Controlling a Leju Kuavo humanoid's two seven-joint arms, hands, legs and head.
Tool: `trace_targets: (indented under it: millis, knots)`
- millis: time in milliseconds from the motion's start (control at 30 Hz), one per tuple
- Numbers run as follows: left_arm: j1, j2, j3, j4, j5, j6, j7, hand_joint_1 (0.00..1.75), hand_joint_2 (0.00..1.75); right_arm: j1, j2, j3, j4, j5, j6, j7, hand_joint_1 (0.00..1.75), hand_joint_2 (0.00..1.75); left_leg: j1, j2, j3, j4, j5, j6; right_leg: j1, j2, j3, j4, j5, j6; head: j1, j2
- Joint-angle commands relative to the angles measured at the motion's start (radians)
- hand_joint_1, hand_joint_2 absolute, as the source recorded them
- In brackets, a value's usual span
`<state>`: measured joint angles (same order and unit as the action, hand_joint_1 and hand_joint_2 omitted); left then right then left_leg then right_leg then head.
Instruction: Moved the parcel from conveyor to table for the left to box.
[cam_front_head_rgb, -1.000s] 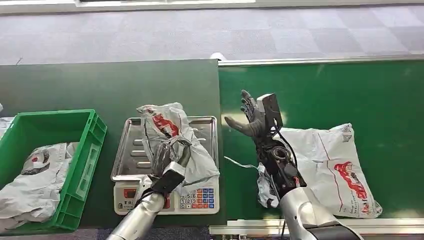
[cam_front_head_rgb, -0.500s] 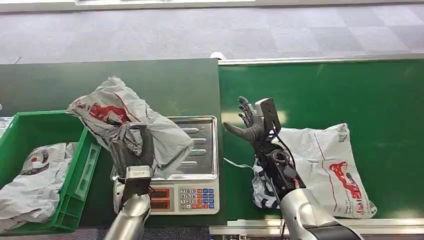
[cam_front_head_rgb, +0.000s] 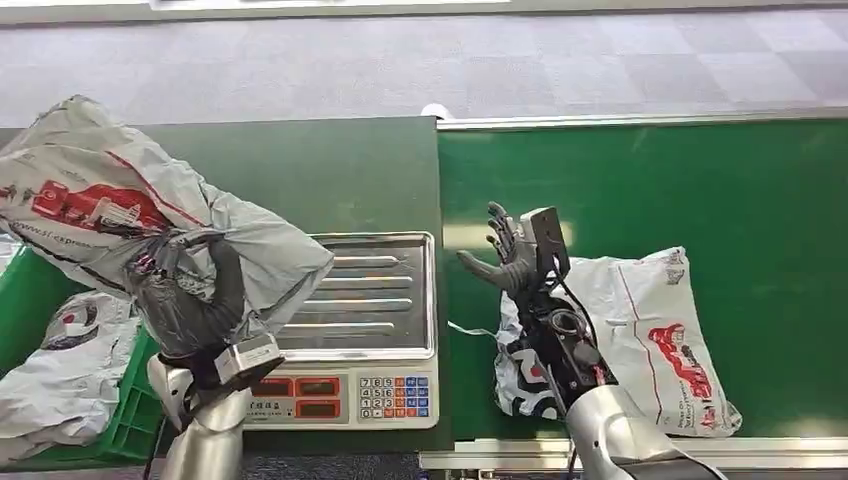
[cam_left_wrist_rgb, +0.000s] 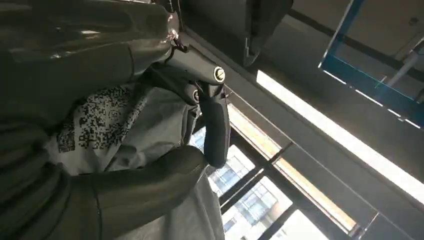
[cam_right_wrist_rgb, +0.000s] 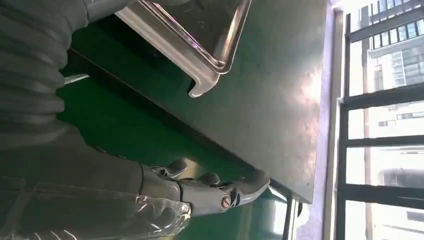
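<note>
My left hand (cam_front_head_rgb: 190, 300) grips a grey parcel bag (cam_front_head_rgb: 120, 215) with red print, raised high over the green box (cam_front_head_rgb: 140, 400) at the table's left. In the left wrist view the dark fingers (cam_left_wrist_rgb: 212, 117) wrap the parcel (cam_left_wrist_rgb: 105, 130), whose printed code label shows. My right hand (cam_front_head_rgb: 510, 255) hovers open over the green conveyor (cam_front_head_rgb: 680, 180), fingers spread, just beside a second grey parcel (cam_front_head_rgb: 640, 330) lying on the belt. In the right wrist view the right hand's fingers (cam_right_wrist_rgb: 220, 192) stretch out empty.
A scale (cam_front_head_rgb: 360, 390) with a bare steel tray (cam_front_head_rgb: 385, 290) stands on the dark green table (cam_front_head_rgb: 330, 170). The green box holds another grey parcel (cam_front_head_rgb: 60, 370). A metal rail (cam_front_head_rgb: 640, 120) runs along the conveyor's far edge, grey carpet beyond.
My left hand lifted the parcel off the scale tray and swung it up and left over the green box. The right hand drew back slightly and stayed open.
</note>
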<state>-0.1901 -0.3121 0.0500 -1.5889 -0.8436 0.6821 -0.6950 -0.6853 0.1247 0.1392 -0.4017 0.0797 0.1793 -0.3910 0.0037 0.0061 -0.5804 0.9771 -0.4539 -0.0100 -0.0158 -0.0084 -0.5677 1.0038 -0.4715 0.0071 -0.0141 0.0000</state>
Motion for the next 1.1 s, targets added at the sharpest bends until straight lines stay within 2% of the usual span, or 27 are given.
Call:
trace_targets:
  millis: [33,100,133,167,233,267,367,467,667,700,767,800,967,1000,1033,1100]
  knots:
    - [-0.113,-0.037,0.407,0.055,-0.367,0.016,-0.003,1.75,1.75,0.028,-0.021,0.029,-0.012,-0.001,-0.016,-0.002,0.00,1.75,0.001,0.002,0.001,-0.001,0.000,0.000,0.001,0.003,0.001,-0.001,0.001,-0.001,0.000,0.000]
    - [-0.145,-0.037,0.509,0.077,-0.413,0.016,-0.003,1.75,1.75,0.037,-0.025,0.025,-0.025,0.001,-0.020,0.000,0.00,1.75,0.001,0.001,0.001,-0.001,0.000,0.000,0.001,0.002,0.001,-0.001,0.001,-0.001,0.000,0.000]
    - [-0.145,-0.037,0.509,0.077,-0.413,0.016,-0.003,1.75,1.75,0.037,-0.025,0.025,-0.025,0.001,-0.020,0.000,0.00,1.75,0.000,0.001,0.001,-0.001,0.000,0.000,0.000,0.002,0.001,-0.001,0.001,-0.001,0.000,0.000]
    - [-0.171,-0.022,0.593,0.121,-0.420,0.016,-0.003,1.75,1.75,0.036,-0.059,0.150,-0.025,-0.130,-0.053,-0.009,0.00,1.75,0.000,0.001,0.001,-0.001,0.000,0.000,0.000,0.002,0.000,0.000,0.000,-0.001,0.000,0.000]
    - [-0.199,-0.012,0.671,0.183,-0.467,0.016,-0.003,1.75,1.75,0.034,-0.067,0.168,-0.015,-0.149,-0.058,-0.022,0.00,1.75,0.001,0.001,0.001,-0.001,0.000,0.000,0.001,0.001,0.001,-0.001,0.000,-0.001,0.000,0.000]
    - [-0.218,-0.009,0.722,0.223,-0.462,0.016,-0.003,1.75,1.75,0.045,-0.070,0.158,-0.033,-0.138,-0.057,-0.011,0.00,1.75,0.000,0.001,0.002,-0.002,0.000,0.000,0.000,0.002,0.001,-0.001,0.000,-0.001,0.000,0.000]
    - [-0.218,-0.009,0.722,0.223,-0.462,0.016,-0.003,1.75,1.75,0.045,-0.070,0.158,-0.033,-0.138,-0.057,-0.011,0.00,1.75,0.000,0.001,0.002,-0.002,0.000,0.000,0.000,0.001,0.002,-0.002,0.001,-0.001,0.000,0.000]
    - [-0.258,-0.006,0.830,0.273,-0.514,0.016,-0.003,1.75,1.75,0.050,-0.069,0.137,-0.043,-0.115,-0.051,-0.004,0.00,1.75,0.001,0.000,0.000,-0.001,0.000,0.000,0.001,0.001,0.000,-0.001,0.000,-0.001,0.000,0.000]
    - [-0.285,0.086,1.013,0.370,-0.547,0.016,0.055,1.75,1.75,0.064,-0.071,0.083,-0.063,-0.066,-0.048,-0.003,0.00,1.75,0.000,0.003,0.001,-0.002,0.000,0.000,0.001,0.003,0.000,-0.001,0.001,-0.001,0.000,0.000]
    - [-0.278,0.092,1.012,0.377,-0.553,0.016,0.069,1.75,1.75,0.067,-0.073,0.079,-0.065,-0.062,-0.046,-0.003,0.00,1.75,0.000,0.003,0.001,-0.002,0.000,0.000,0.000,0.003,0.000,-0.001,0.000,-0.001,0.000,0.000]
    - [-0.249,0.110,0.955,0.403,-0.609,0.016,0.174,1.75,1.75,0.073,-0.074,0.063,-0.073,-0.043,-0.041,-0.003,0.00,1.75,0.000,0.001,0.002,-0.003,0.000,0.000,0.000,0.002,0.001,-0.002,0.000,-0.001,0.000,0.000]
    - [-0.223,0.124,0.955,0.414,-0.572,0.016,0.160,1.75,1.75,0.079,-0.072,0.050,-0.075,-0.032,-0.036,-0.005,0.00,1.75,0.000,0.000,0.001,-0.002,0.000,0.000,0.000,0.001,0.000,-0.001,0.000,-0.001,0.000,0.000]
    - [-0.204,0.127,0.867,0.394,-0.581,0.016,0.270,1.73,1.75,0.090,-0.071,0.034,-0.092,-0.008,-0.018,-0.002,0.00,1.75,0.000,0.001,0.003,-0.003,0.000,0.000,0.000,0.003,0.002,-0.003,0.001,-0.001,-0.001,0.000]
    - [-0.198,0.130,0.869,0.374,-0.579,0.016,0.285,1.57,1.75,0.091,-0.070,0.033,-0.092,-0.002,-0.011,0.000,0.00,1.75,0.000,0.001,0.001,-0.003,0.000,0.000,0.000,0.002,0.000,-0.001,0.000,-0.001,0.000,0.000]
    - [-0.195,0.134,0.868,0.373,-0.579,0.016,0.287,1.33,1.75,0.091,-0.069,0.032,-0.092,0.001,-0.011,0.001,0.00,1.75,-0.001,0.000,0.001,-0.002,0.000,0.000,0.000,0.001,0.000,-0.001,0.000,0.000,0.000,0.000]
    - [-0.191,0.140,0.865,0.369,-0.560,0.016,0.286,1.33,1.75,0.094,-0.068,0.030,-0.093,0.008,-0.009,0.001,0.00,1.75,0.000,0.002,0.002,-0.003,0.000,0.000,0.000,0.003,0.001,-0.002,0.001,-0.001,0.000,0.000]
